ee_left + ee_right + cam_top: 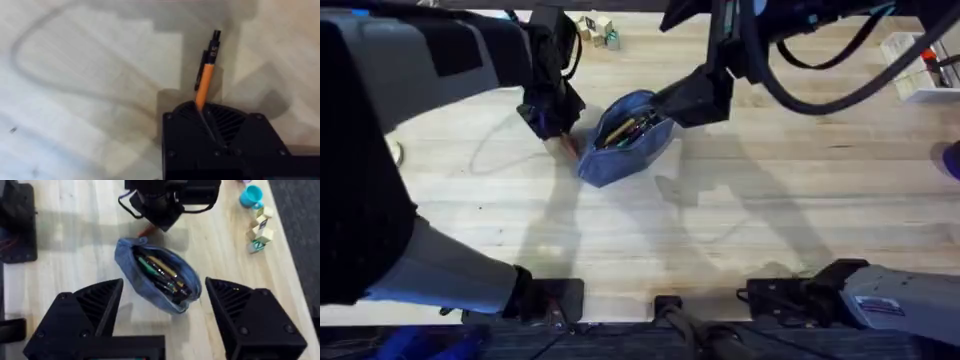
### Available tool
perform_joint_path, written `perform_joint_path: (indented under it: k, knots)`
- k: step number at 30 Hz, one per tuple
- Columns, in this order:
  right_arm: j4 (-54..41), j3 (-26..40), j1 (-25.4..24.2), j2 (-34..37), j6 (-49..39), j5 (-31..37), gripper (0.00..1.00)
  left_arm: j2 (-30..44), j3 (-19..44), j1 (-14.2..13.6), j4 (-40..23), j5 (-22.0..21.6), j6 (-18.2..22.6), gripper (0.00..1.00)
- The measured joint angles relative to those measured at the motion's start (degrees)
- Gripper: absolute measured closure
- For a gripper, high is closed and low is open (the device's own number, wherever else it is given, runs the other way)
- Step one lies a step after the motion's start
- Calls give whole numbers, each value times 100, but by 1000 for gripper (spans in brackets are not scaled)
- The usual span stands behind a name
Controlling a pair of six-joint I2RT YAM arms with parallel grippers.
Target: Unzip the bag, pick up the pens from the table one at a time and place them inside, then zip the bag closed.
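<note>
One orange pen (205,82) stands clamped between the left gripper's (552,125) black fingers, its black tip and clip pointing away from the wrist camera, a hold that looks chosen so the pen can be carried lengthwise to the bag (625,138). The bag lies in the upper middle of the overhead frame, just right of that gripper, its zipper drawn back and its mouth gaping wide, which suits dropping pens in from above. Inside it, in the right wrist view, several pens and pencils (162,275) already lie along its length, green, dark and yellowish among them; whether the second orange pen is one of these I cannot tell. The right gripper (685,100) hangs at the bag's upper right end with its fingers spread wide and nothing between them, probably placed there to steady the pouch or wait for the zipper. All this rests on the table (770,210), pale planks across the frame. Small printed marks show on the pen's clip and on the little blocks (261,230) at the upper right of the right wrist view, beside a teal cup (250,196), but only the pen's 0.5 can be read.
</note>
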Motion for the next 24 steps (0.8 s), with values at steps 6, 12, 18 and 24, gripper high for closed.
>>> perform_joint_path:
  k: [6,12,18,24]
  knots:
    - [-438,0,0,0,17,0,3,-325,264,4,-368,-4,446,958]
    - [-864,0,0,-27,30,4,3,-1382,453,-6,-255,-27,939,958]
    - [-1308,0,0,-440,219,4,4,-2228,476,-354,27,-127,1685,958]
    - [-1765,0,0,-927,630,41,4,-2624,476,-1270,708,-131,2838,958]
